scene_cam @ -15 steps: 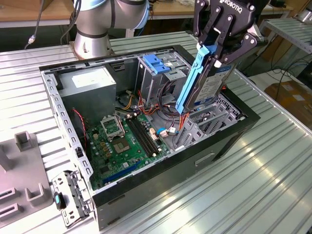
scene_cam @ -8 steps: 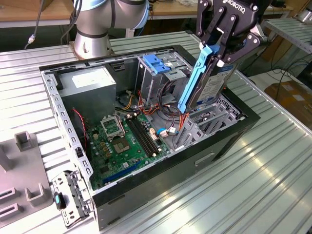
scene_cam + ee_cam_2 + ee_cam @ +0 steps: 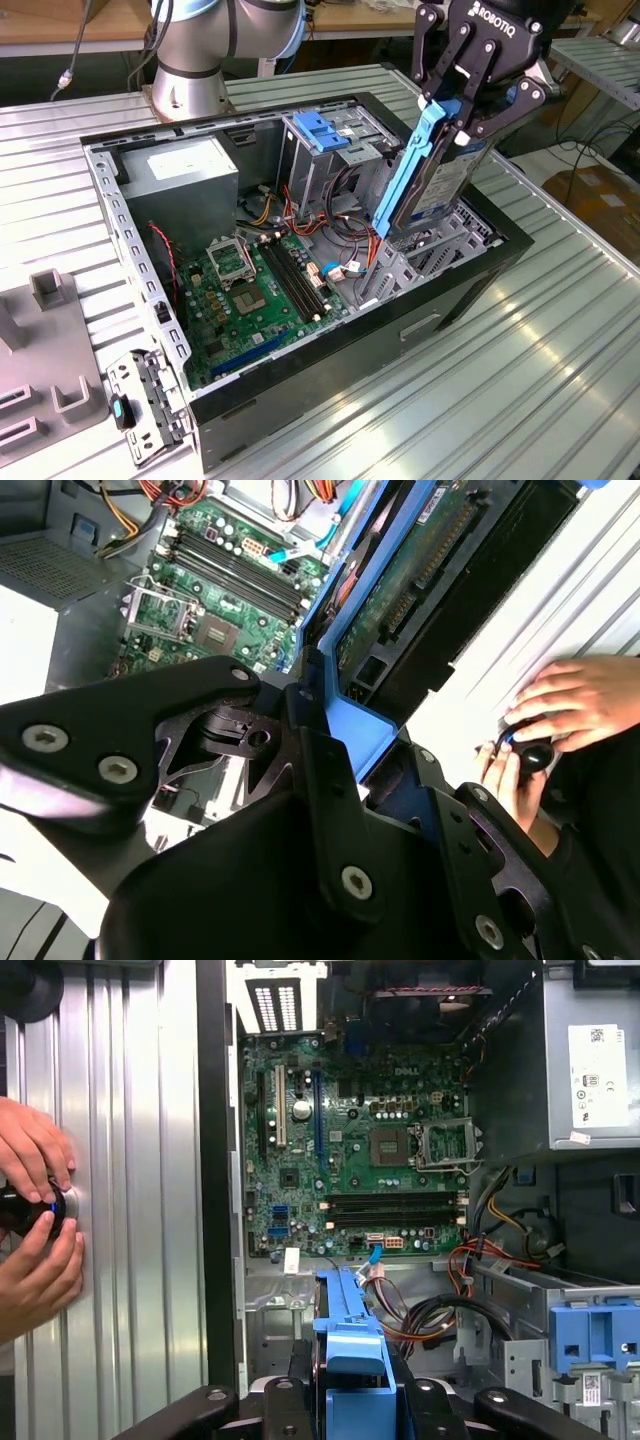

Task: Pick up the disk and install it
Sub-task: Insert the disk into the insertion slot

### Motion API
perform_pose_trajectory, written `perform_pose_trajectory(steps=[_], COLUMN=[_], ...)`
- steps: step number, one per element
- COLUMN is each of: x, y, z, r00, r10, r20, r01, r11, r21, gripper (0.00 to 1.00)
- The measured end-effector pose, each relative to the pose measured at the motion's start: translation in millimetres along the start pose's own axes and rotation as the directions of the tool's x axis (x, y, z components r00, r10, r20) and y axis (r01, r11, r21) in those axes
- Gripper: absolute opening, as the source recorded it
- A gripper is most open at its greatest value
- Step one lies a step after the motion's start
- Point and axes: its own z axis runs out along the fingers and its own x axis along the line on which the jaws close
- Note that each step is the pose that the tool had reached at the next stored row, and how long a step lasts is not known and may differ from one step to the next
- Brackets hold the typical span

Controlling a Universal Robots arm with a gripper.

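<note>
one end effector clamps the disk on edge over the open case, cables and cage beside.

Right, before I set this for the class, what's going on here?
The robot arm's gripper is clamped on the silver-grey metal hard drive with blue plastic rails, holding it tilted on edge, lower end dipping into the open black computer case; it is not yet installed. A person's hands rest on a small black device on the table beside the case.
</note>
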Motion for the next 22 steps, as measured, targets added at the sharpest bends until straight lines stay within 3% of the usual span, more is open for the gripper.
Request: perform_pose_trajectory(steps=[22], x=[3.7], y=[-28.3], z=[4.4], r00=[1.0000], r10=[0.000], r20=[-0.0002], r01=[0.000], r11=[1.0000], r21=[0.0000], gripper=[0.37])
